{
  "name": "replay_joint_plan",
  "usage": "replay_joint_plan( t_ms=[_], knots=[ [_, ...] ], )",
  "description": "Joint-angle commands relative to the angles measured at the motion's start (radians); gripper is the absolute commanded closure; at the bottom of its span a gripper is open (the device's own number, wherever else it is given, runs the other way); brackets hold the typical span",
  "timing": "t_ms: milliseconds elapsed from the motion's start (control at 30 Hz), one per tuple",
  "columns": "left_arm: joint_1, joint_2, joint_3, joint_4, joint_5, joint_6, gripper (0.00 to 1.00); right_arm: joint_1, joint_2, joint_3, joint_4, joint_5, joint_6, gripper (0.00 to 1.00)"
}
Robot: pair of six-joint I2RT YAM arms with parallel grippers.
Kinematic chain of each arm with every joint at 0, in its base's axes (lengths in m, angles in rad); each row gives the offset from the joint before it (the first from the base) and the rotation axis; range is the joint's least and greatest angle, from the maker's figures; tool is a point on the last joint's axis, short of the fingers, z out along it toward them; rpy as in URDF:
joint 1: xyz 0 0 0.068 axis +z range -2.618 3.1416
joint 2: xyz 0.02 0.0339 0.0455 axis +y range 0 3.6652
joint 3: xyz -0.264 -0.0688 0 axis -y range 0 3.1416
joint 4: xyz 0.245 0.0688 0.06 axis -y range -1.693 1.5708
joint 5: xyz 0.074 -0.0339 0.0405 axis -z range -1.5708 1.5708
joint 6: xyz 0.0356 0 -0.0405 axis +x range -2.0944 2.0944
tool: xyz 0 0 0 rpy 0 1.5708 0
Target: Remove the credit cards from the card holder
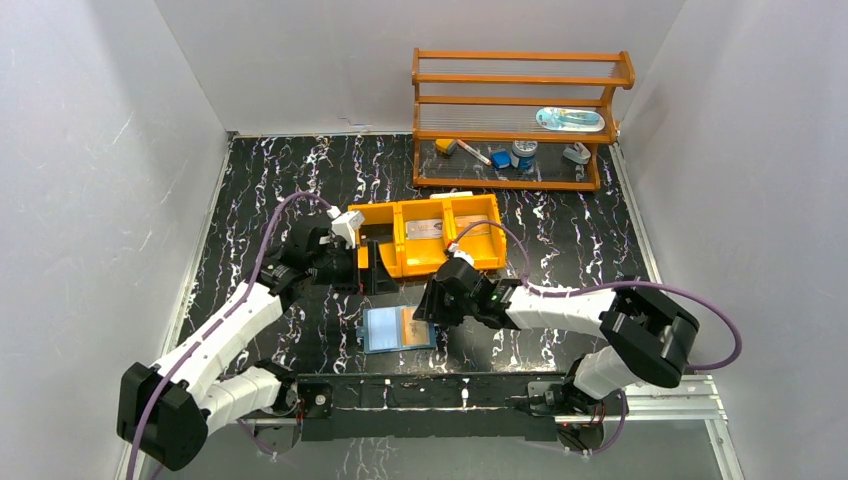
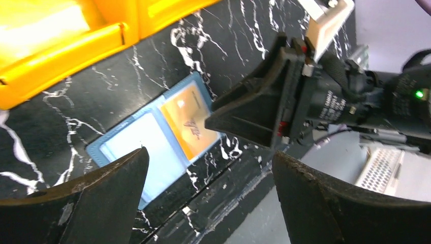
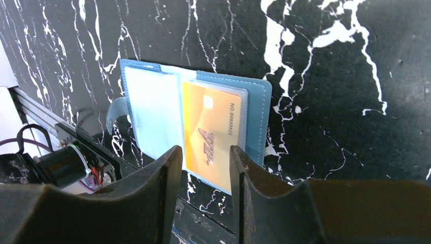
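The blue card holder (image 1: 385, 329) lies open and flat on the black marble table near the front rail. An orange credit card (image 1: 417, 326) sits in its right leaf, under a clear sleeve (image 3: 213, 129). The left leaf (image 3: 152, 114) shows only pale blue. My right gripper (image 3: 205, 150) hovers just over the orange card's near edge, jaws partly open with nothing between them. My left gripper (image 2: 209, 152) stands wide open and empty above the table behind the holder (image 2: 147, 140). A grey card (image 1: 425, 229) lies in the orange tray.
The orange three-compartment tray (image 1: 470, 212) stands just behind the card holder. A wooden shelf (image 1: 520, 120) with small items is at the back right. A black rail (image 1: 420, 395) runs along the front edge. White walls close in both sides.
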Motion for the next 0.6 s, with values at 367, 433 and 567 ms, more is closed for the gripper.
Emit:
replay_joint_plan(
  t_ms=[367, 433, 567],
  knots=[
    [-0.034, 0.107, -0.051, 0.031, 0.205, -0.035, 0.33, 0.001, 0.039, -0.056, 0.039, -0.016, 0.089, 0.71],
    [-0.049, 0.137, -0.047, 0.037, 0.221, -0.039, 0.38, 0.001, 0.042, -0.067, 0.030, -0.009, 0.106, 0.74],
    [-0.093, 0.196, -0.025, 0.041, 0.210, -0.034, 0.43, 0.001, 0.037, -0.080, -0.018, 0.028, 0.130, 0.77]
  ],
)
